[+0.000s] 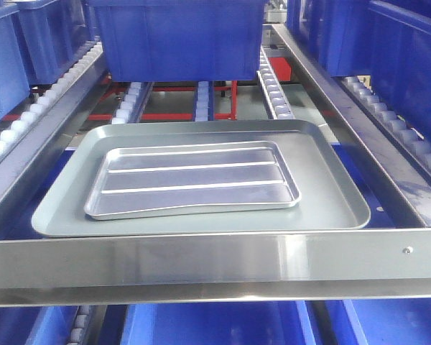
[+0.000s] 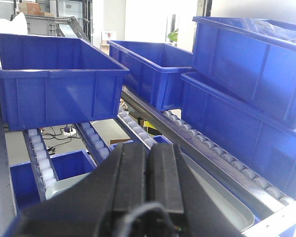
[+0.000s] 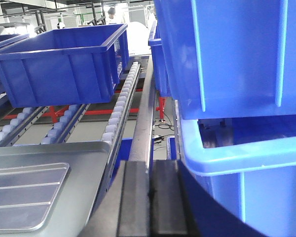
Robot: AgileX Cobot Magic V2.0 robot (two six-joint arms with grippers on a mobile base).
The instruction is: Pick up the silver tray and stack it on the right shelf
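Silver tray (image 1: 194, 181) lies flat inside grey tray (image 1: 201, 180) on the roller rack (image 1: 201, 262), behind its steel front bar. Left end effector (image 2: 148, 185) fingers pressed together, empty, above the grey tray's edge. Right end effector (image 3: 151, 197) also closed, empty; silver tray sits just to its left. Blue crate (image 1: 176, 36) further back.

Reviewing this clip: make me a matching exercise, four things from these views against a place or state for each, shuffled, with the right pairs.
1. silver tray
2. larger grey tray
3. blue bin
4. left gripper

A. jaws pressed together, holding nothing
B. lies inside another tray
C. sits on the roller rack, behind the trays
D. rests just behind the brushed-steel front bar

Pairs: 1-B, 2-D, 3-C, 4-A
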